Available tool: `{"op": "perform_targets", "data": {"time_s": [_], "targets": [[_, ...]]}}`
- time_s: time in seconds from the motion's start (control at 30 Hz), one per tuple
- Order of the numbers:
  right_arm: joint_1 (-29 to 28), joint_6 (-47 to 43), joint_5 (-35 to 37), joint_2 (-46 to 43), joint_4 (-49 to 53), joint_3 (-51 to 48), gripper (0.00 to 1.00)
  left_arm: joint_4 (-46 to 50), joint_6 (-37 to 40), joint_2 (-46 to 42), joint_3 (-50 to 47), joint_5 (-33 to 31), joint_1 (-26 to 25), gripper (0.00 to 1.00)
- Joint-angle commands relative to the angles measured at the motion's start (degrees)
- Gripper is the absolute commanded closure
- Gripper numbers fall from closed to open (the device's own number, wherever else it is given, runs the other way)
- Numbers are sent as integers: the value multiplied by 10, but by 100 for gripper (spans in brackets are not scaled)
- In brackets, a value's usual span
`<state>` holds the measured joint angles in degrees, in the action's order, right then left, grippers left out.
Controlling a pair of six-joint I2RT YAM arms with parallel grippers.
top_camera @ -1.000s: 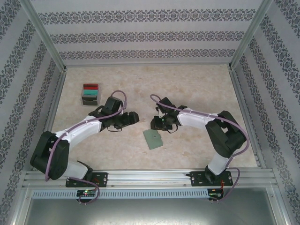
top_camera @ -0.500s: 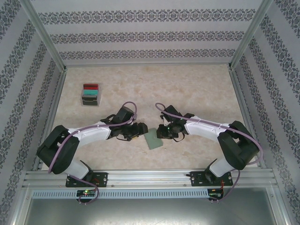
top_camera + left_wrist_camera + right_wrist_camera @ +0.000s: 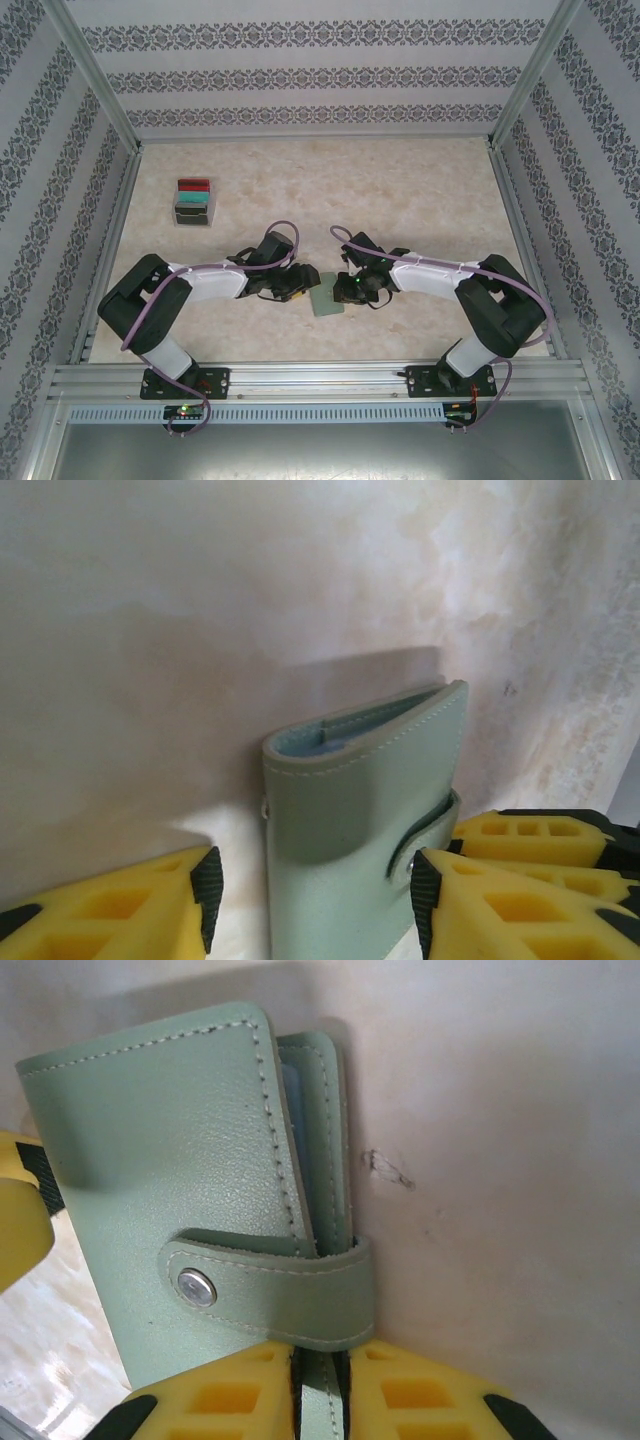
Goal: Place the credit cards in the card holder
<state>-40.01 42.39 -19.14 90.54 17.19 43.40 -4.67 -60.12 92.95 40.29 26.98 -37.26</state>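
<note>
Two low arms (image 3: 205, 284): left tool (image 3: 314, 885), right tool (image 3: 320, 1385) at card holder (image 3: 324, 301).

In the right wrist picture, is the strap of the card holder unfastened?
No, the strap wraps around the edge of the card holder and its metal snap sits closed on the cover.

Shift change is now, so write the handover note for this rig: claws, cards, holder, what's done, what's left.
Left claw: open, straddling the card holder, not gripping it.
Right claw: shut on the holder's edge, just under the snap strap.
Card holder: lies between the two arms, folded shut, strap fastened.
Credit cards: standing in the clear slotted tray, far left.
Done: both claws are at the holder.
Left: unsnap and open it, fetch the cards, slot them in.
</note>
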Motion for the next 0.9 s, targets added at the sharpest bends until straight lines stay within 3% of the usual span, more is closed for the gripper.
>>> {"op": "perform_targets", "data": {"time_s": [0.0, 0.1, 0.33, 0.63, 0.87], "targets": [[-6, 24, 39, 37, 17, -18, 82, -23, -5, 7, 15, -6, -12, 46], [-7, 27, 42, 37, 20, -18, 82, -53, -9, 14, 13, -3, -12, 49], [-4, 29, 50, 40, 32, -12, 82, -85, -25, 15, 6, -10, -12, 66], [-5, 36, 90, -23, 33, -2, 76, -89, -14, -19, 1, -22, -12, 100], [-20, 8, 117, -75, -1, 8, 66, -90, -5, -31, 6, -16, -12, 100]]}}
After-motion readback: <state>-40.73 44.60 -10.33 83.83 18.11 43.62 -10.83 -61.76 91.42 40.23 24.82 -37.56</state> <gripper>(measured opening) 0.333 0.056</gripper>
